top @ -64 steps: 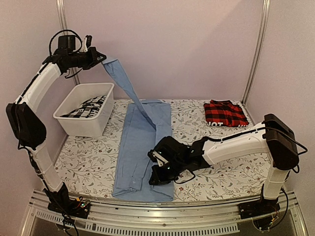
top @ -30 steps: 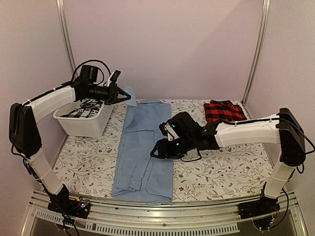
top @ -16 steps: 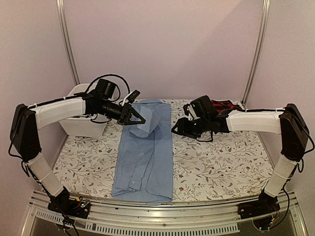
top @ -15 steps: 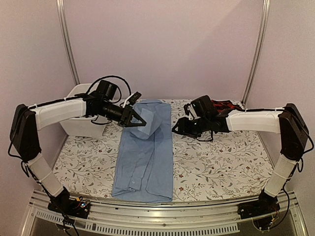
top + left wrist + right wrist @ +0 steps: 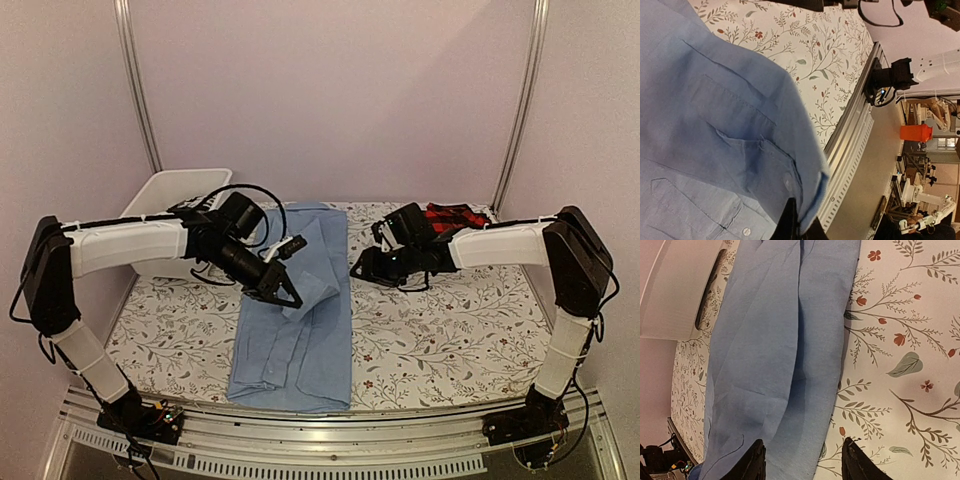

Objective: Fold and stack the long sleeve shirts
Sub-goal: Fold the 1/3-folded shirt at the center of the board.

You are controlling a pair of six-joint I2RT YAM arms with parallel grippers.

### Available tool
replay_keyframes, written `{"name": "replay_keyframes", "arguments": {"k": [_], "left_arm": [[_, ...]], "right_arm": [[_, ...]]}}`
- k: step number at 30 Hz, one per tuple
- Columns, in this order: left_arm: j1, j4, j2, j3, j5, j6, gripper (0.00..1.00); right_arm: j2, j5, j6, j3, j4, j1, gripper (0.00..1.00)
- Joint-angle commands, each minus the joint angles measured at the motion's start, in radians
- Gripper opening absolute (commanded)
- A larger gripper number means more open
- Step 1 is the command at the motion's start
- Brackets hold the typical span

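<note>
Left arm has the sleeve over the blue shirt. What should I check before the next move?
1. Left gripper grip on the sleeve: ok, shut on the sleeve end of the light blue shirt.
2. Sleeve laid on the shirt body: not ok, held off it, not released.
3. Right gripper free: ok, open and empty, beside the shirt's right edge.
4. Shirt body flat on the table: ok, lengthwise, light creases.
5. Plaid shirt out of the way: ok, folded at the far right, apart from the blue one.
</note>
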Motion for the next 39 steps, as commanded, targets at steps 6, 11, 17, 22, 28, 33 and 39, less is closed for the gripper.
{"name": "replay_keyframes", "arguments": {"k": [6, 11, 17, 22, 28, 33, 39], "left_arm": [[-0.086, -0.063, 0.046, -0.015, -0.086, 0.023, 0.03], [-0.115, -0.052, 0.076, -0.004, -0.126, 0.004, 0.03], [-0.149, -0.031, 0.110, 0.024, -0.119, -0.013, 0.03], [-0.169, -0.023, 0.114, 0.035, -0.107, -0.018, 0.03], [-0.174, -0.028, 0.108, 0.017, -0.108, -0.014, 0.03], [-0.178, -0.006, 0.107, 0.002, -0.099, -0.023, 0.04], [-0.183, 0.008, 0.124, -0.010, -0.096, -0.019, 0.06]], "right_arm": [[0.010, -0.025, 0.002, 0.005, 0.052, 0.000, 0.49], [0.008, -0.030, 0.006, -0.004, 0.058, -0.002, 0.49], [-0.003, -0.028, 0.009, -0.021, 0.061, -0.001, 0.49], [-0.013, -0.025, 0.013, -0.034, 0.064, -0.001, 0.48], [-0.019, -0.028, 0.016, -0.041, 0.069, -0.001, 0.48], [-0.018, -0.034, 0.023, -0.044, 0.075, 0.000, 0.48], [-0.015, -0.041, 0.029, -0.049, 0.075, 0.002, 0.48]]}}
